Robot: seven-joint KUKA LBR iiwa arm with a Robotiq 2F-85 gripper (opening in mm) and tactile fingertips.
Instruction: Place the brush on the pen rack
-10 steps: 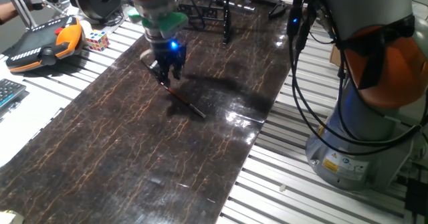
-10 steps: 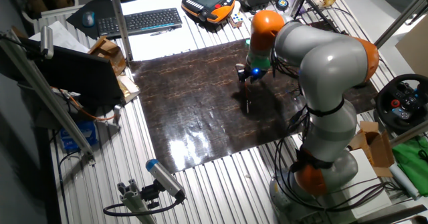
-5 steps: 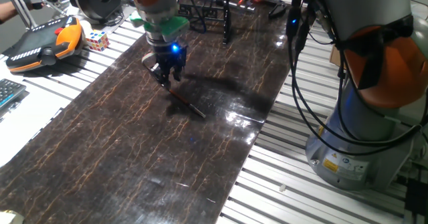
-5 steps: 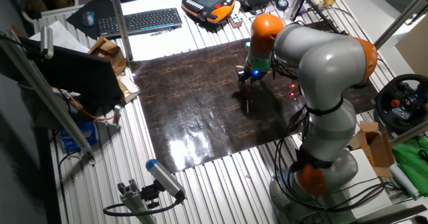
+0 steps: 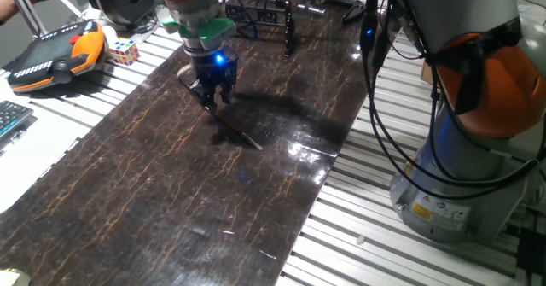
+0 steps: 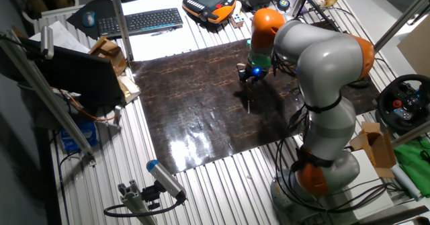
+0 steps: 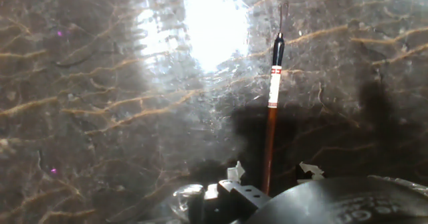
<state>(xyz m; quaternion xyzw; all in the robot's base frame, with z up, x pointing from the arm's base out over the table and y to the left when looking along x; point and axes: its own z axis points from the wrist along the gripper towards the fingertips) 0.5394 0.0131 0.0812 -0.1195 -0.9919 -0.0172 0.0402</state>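
Tool (image 5: 215, 98) low on the dark marble desk (image 5: 171, 192), fingers hovering above the brush (image 5: 239, 132) shaft near its back end (not closed on it), brush flat on the desk, pen rack (image 5: 264, 17) well apart at the far edge.

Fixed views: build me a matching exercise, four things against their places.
Things:
1. brush
2. pen rack
3. keyboard
4. colour cube

Places:
A. beside the mouse
B. at the dark mat's far end, seen from one fixed view
C. next to the orange and black pendant
D. running out from beneath the fingers of the gripper

Pairs: 1-D, 2-B, 3-A, 4-C
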